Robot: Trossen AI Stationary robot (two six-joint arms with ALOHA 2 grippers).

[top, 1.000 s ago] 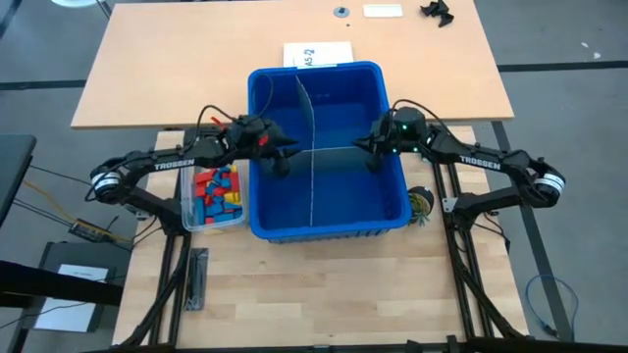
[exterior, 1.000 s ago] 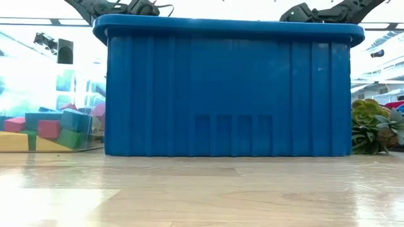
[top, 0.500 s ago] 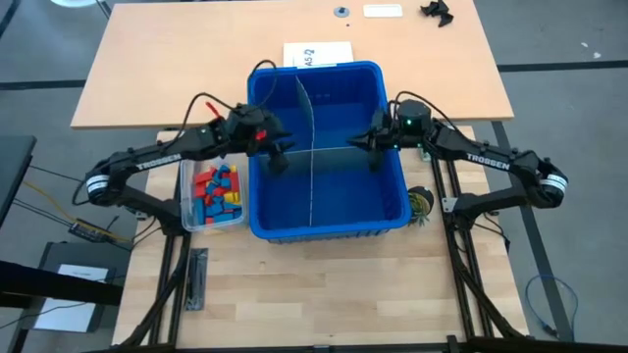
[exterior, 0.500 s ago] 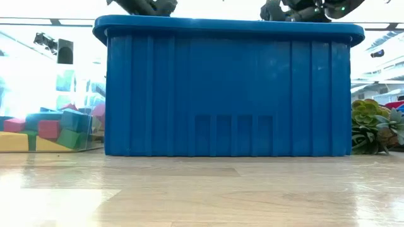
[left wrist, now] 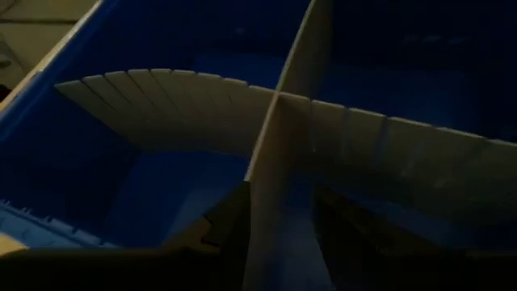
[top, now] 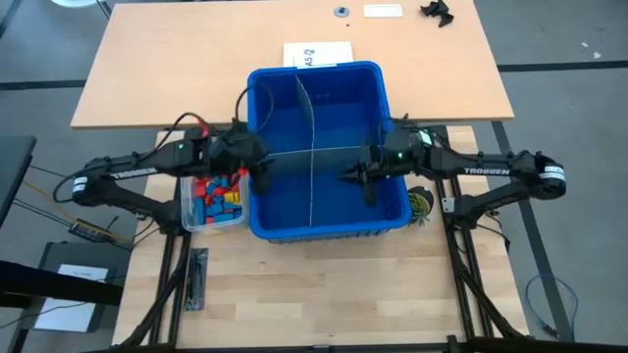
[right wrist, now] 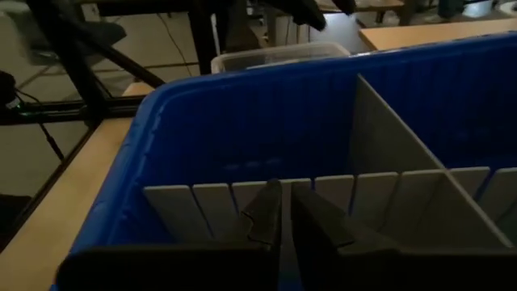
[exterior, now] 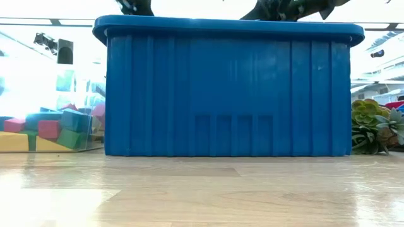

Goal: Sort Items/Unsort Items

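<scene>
The items, small red, yellow, green and blue blocks (top: 218, 193), lie in a clear tub left of the blue bin (top: 324, 227); the low view shows the blocks (exterior: 50, 129) too. Two grey divider sheets cross inside the bin. My left gripper (top: 260, 175) hangs open at the bin's left wall. The left end of the left-to-right divider (left wrist: 279, 242) runs between its fingers, and no touch shows. My right gripper (top: 353, 178) hangs in the near right compartment. Its fingers (right wrist: 266, 214) are almost together, with only a slit between them and nothing in it.
A small potted plant (top: 422, 203) stands right of the bin. A white sheet of paper (top: 316, 55) lies behind the bin on the far table. A dark flat tool (top: 196, 279) lies near the table's front left. Bare wood lies in front of the bin.
My left gripper has drawn back from inside the bin toward its left wall, rising and turning. My right gripper has left the right end of the left-to-right divider and gone toward the table's near edge and the bin's middle.
</scene>
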